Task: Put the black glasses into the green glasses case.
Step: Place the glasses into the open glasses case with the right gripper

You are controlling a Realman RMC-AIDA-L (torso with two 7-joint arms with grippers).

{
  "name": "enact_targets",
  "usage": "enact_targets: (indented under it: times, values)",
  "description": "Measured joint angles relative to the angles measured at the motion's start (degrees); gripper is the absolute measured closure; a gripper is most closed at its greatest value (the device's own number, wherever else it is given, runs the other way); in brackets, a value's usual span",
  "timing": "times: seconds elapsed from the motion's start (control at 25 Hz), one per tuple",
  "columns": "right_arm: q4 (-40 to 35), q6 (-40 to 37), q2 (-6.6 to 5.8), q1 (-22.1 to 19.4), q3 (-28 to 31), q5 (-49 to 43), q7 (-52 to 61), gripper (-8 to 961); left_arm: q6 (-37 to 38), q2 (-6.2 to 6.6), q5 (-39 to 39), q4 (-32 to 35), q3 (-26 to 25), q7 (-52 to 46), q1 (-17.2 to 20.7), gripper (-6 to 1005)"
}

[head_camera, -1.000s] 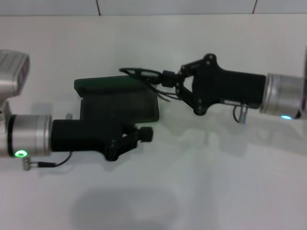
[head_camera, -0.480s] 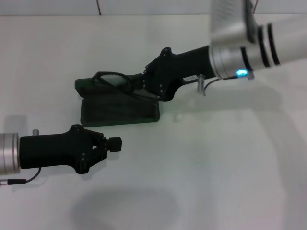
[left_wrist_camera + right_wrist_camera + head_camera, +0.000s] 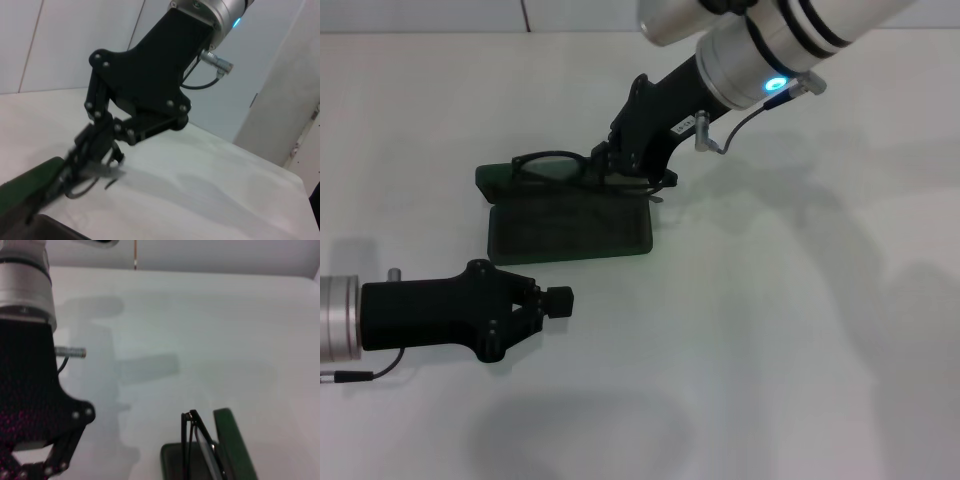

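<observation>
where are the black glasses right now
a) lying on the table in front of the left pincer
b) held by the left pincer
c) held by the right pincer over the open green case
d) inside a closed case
c: the right pincer grips the black glasses at the middle, above the open green glasses case; the left pincer sits apart, nearer the robot, holding nothing.

I saw the black glasses [image 3: 195, 440] at the lower centre of the frame, folded and standing on edge, just beside the raised lid of the open green glasses case [image 3: 234, 445]. The case's dark base ran off the bottom edge. The left gripper [image 3: 30, 455] filled the lower left, its silver wrist above. White table [image 3: 200, 330] filled the rest.
</observation>
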Motion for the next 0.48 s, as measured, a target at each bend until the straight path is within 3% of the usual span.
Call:
enact_targets:
  times: [0.2,0.48]
  values:
    - [0.3,0.3,0.55,1.3,-1.5,-3.2,2.1,905,0.0,0.05,-0.4,0.1,-0.1,-0.6,-0.2,997]
    - [0.1,3.9,0.56,1.0,-6.3,0.9,2.8,904,-0.2,-0.12,-0.1,0.1,0.2,-2.1,-0.7,996]
